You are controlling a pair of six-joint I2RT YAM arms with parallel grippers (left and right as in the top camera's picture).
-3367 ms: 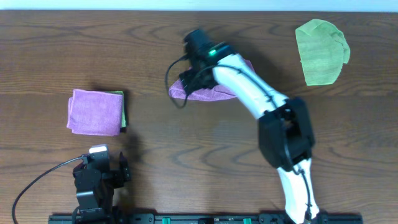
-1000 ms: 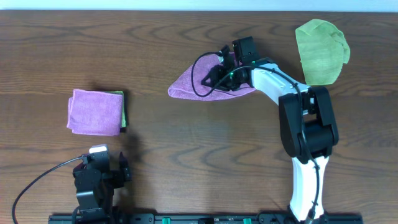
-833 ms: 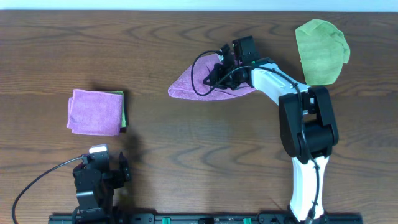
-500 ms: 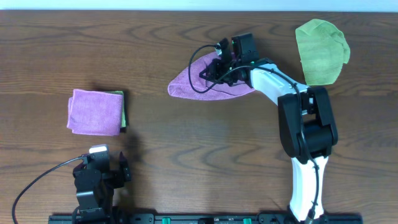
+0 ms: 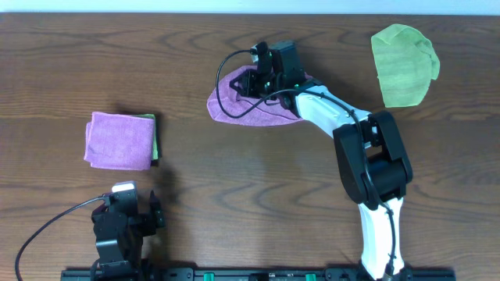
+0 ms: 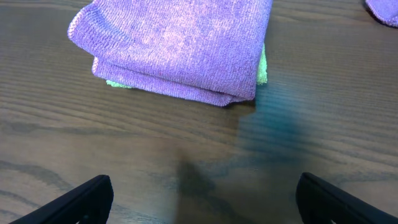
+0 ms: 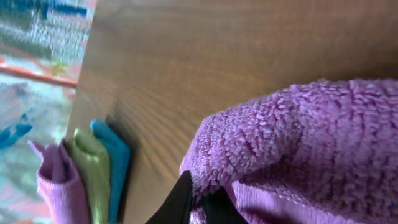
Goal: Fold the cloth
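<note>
The cloth, a fuzzy pinkish-purple towel, lies bunched at the table's far middle. My right gripper is low over its upper left part. In the right wrist view the two dark fingertips are shut on a raised fold of the cloth, with pile bulging between them; the gripper sits at the frame's bottom edge. My left gripper rests near the front left edge, open with nothing in it, and in the left wrist view it spans bare wood.
A folded purple towel lies on a green one at the left, just ahead of the left gripper. A lime-green cloth lies at the far right. In the right wrist view the folded stack shows as pink, green and blue layers on the table.
The right gripper has moved left and slightly away over the cloth, dragging the pinched part with it; the cloth's left end has shifted a little further left. The left arm has not moved.
</note>
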